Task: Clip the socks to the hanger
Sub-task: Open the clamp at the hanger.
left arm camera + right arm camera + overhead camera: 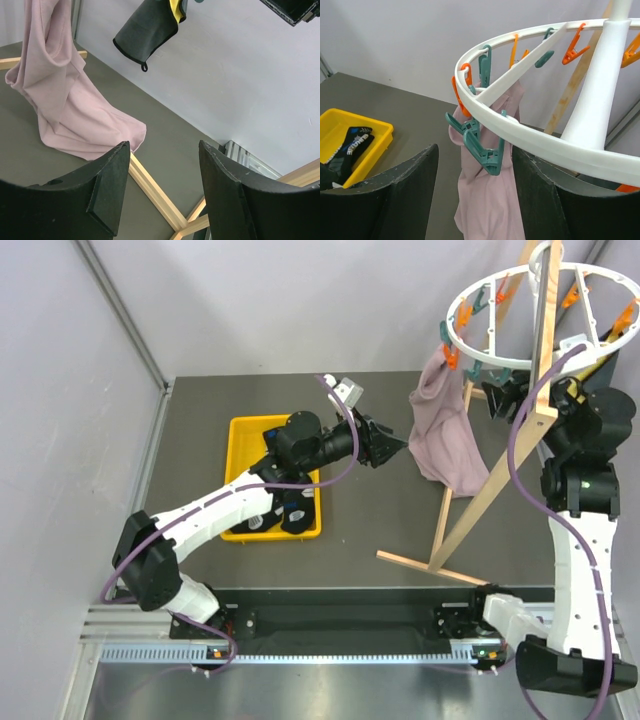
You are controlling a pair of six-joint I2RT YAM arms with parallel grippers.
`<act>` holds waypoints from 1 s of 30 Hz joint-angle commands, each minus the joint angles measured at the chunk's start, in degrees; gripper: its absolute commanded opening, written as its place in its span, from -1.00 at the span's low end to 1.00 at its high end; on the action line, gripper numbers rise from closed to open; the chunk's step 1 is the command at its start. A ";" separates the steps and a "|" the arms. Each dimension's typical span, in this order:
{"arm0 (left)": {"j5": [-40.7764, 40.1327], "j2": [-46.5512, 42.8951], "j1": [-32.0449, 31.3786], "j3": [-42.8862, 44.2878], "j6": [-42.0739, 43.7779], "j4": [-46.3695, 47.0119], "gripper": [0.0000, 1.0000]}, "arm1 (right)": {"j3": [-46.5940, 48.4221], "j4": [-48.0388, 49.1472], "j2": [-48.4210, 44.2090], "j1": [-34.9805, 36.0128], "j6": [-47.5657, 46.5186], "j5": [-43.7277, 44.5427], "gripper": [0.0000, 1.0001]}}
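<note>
The socks (291,513), black with pale patches, lie in a yellow tray (236,455); they also show in the right wrist view (351,144). The hanger's white ring (505,360) with orange and teal clips stands at the back right on a wooden frame (490,490). My left gripper (388,448) is open and empty, raised between the tray and the frame; its wrist view (164,147) looks down on the frame's base. My right gripper (497,392) is open and empty just under the ring's rim (530,135), with a teal clip (487,150) hanging between its fingers (474,150).
A pink-mauve cloth (445,435) hangs from the ring's left side down to the table (65,100), right behind the teal clip (490,200). A black and yellow bag (150,27) hangs beyond it. The frame's wooden base bars (155,192) cross the table.
</note>
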 commanded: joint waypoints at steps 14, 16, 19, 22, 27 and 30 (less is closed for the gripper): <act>-0.62 -2.65 0.13 -1.36 0.28 0.41 0.25 | -8.91 17.57 -1.85 11.22 -2.42 17.20 0.04; -0.89 -2.74 0.13 -1.53 0.28 0.32 0.25 | -9.26 17.92 -1.67 11.40 -2.42 18.08 0.08; -1.06 -2.83 0.05 -1.62 0.11 0.14 0.25 | -9.09 18.27 -1.15 11.31 -2.33 17.04 0.10; -0.98 -2.65 0.22 -1.53 -0.33 0.14 0.25 | -9.43 18.36 -0.80 11.40 -1.19 15.98 0.15; -0.98 -2.48 0.22 -1.88 -0.94 0.23 0.25 | -10.84 19.76 -0.97 11.48 0.04 16.23 0.28; -0.89 -2.57 0.22 -1.97 -1.30 0.23 0.25 | -12.07 21.87 -0.88 11.48 1.71 16.94 0.29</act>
